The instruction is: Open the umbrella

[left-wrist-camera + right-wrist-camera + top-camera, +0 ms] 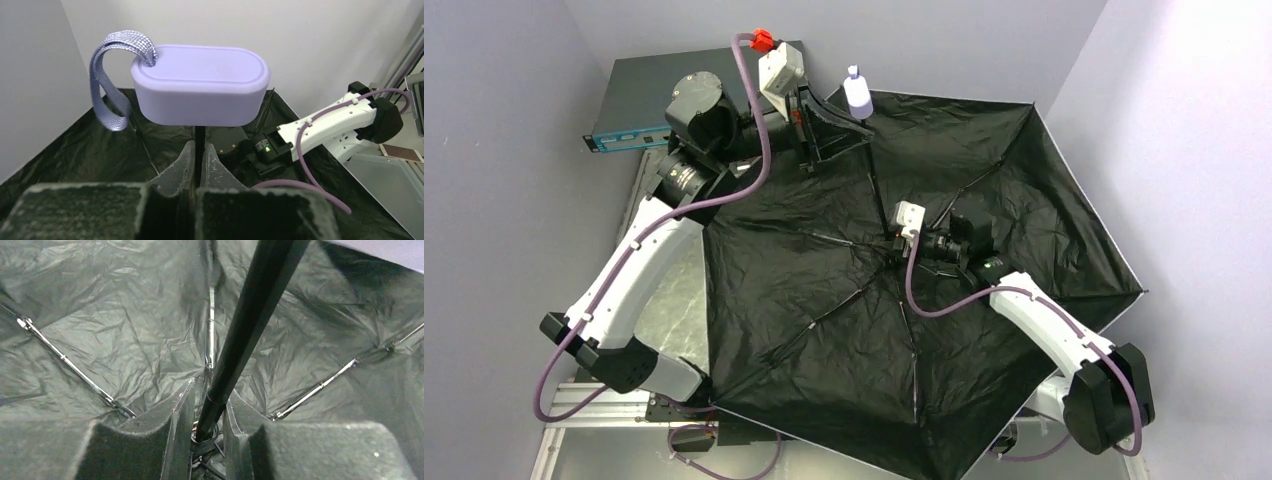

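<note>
The umbrella is spread open, its black inside canopy [804,330] facing up across the table. The lavender handle [858,95] sticks up at the back; in the left wrist view the handle [200,85] and its strap [107,80] sit just above my fingers. My left gripper [829,125] [200,147] is shut on the thin black shaft [200,134] right below the handle. My right gripper [896,243] [209,402] sits at the canopy's hub, its jaws closed round the shaft [250,315] just above the runner ring. Metal ribs [65,360] fan out from there.
A dark flat box [639,100] lies at the back left by the wall. A strip of grey table [669,300] shows left of the canopy. Walls stand close on the left and right. The canopy's rim [1124,285] reaches the right wall and runs under my right arm [330,120].
</note>
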`<state>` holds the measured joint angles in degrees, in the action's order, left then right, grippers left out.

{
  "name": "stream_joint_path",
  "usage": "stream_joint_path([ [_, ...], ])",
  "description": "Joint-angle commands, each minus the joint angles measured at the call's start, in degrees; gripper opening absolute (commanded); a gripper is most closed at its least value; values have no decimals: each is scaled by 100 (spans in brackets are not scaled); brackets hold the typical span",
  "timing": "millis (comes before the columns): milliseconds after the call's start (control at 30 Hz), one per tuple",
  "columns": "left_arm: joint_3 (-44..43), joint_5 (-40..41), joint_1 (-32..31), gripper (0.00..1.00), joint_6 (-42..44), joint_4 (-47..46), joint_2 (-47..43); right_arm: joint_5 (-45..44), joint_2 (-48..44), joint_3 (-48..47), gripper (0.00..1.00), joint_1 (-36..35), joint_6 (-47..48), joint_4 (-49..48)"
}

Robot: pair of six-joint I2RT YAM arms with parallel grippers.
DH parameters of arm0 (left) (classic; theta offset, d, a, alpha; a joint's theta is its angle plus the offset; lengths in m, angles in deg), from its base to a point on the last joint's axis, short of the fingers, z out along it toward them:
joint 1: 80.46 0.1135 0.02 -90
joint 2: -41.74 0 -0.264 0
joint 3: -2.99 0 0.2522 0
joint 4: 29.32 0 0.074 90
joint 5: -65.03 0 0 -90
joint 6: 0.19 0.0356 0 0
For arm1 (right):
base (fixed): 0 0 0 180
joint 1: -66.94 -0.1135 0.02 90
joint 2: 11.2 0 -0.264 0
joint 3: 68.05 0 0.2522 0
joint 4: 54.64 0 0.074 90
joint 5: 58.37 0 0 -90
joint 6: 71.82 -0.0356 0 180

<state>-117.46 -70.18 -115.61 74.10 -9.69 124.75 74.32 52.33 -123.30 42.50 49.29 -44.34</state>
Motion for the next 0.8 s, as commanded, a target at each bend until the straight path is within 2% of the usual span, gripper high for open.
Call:
stream_joint_path([
  [0,-977,209,109,0,-72,-1911,-524,-231,384,371,28,199,530,1656],
  [133,-1014,223,191,0,-29,-1914,-547,-278,499,324,27,291,775,1767],
  [200,-957,189,220,0,-8,-1899,-584,-400,554,302,19,317,982,1827],
  [267,-788,186,235,0,110,-1800,-699,-634,589,261,2,320,1170,1873],
  [400,-157,346,267,1,732,-1049,-1117,-1109,666,-72,0,388,1579,2157],
  [433,18,383,264,9,1043,-700,-1220,-1182,706,-228,0,397,1655,2304],
  [567,1014,891,286,60,2561,679,-1775,-1355,857,-800,0,435,2016,2902],
  [600,1263,1069,295,70,2925,923,-2010,-1457,878,-921,0,438,2048,2997],
  [667,1730,1344,309,82,3866,1387,-2381,-1685,953,-1194,0,442,2069,3221],
  [767,2305,1611,306,92,4939,2004,-2894,-1961,1044,-1687,0,441,2107,3726],
])
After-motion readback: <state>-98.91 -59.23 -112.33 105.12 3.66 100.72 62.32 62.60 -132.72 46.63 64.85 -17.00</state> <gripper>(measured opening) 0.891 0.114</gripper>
